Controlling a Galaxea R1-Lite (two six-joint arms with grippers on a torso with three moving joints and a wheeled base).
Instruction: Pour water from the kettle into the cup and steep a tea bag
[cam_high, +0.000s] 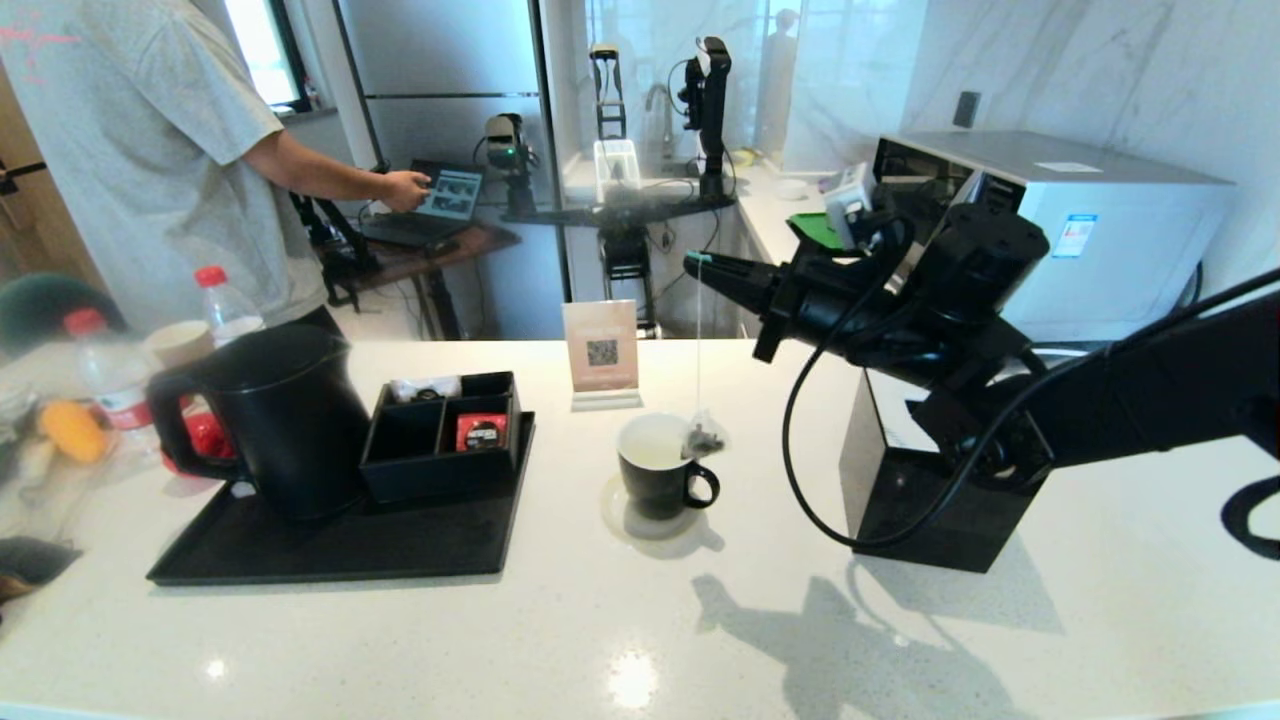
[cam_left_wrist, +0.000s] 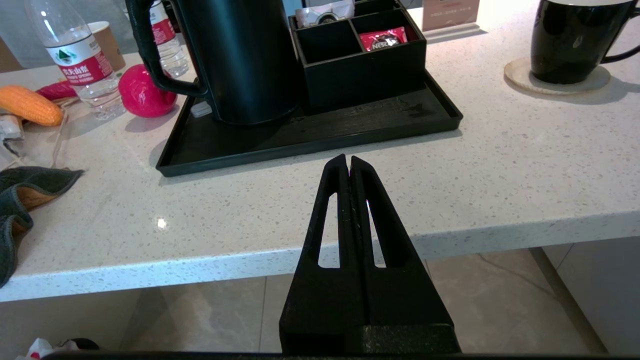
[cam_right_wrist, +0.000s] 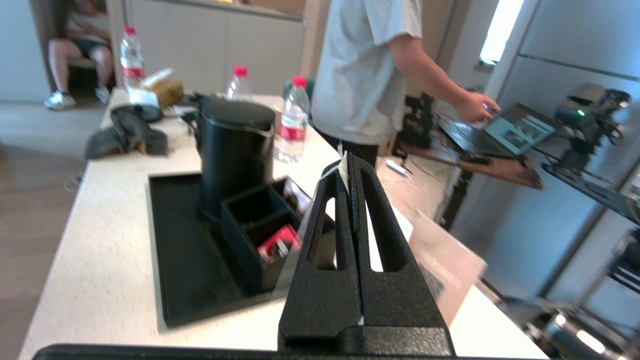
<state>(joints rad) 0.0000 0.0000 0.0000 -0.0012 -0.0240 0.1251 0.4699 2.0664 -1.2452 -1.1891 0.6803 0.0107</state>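
The black cup (cam_high: 655, 470) stands on a pale coaster mid-counter, its white inside showing. My right gripper (cam_high: 697, 262) hovers high above it, shut on the tag of the tea bag's string (cam_right_wrist: 343, 172). The tea bag (cam_high: 705, 435) dangles on the string at the cup's right rim, level with the lip. Left of the cup, the tall black kettle (cam_high: 285, 420) stands upright on a black tray (cam_high: 350, 545), lid on. My left gripper (cam_left_wrist: 348, 162) is shut and holds nothing; it sits low at the counter's near edge, facing the tray and kettle (cam_left_wrist: 240, 55).
A black compartment box (cam_high: 440, 440) with sachets sits on the tray beside the kettle. A QR sign (cam_high: 601, 352) stands behind the cup. A black tissue box (cam_high: 930, 490) is under my right arm. Water bottles (cam_high: 110, 380), a red ball and a person are at the far left.
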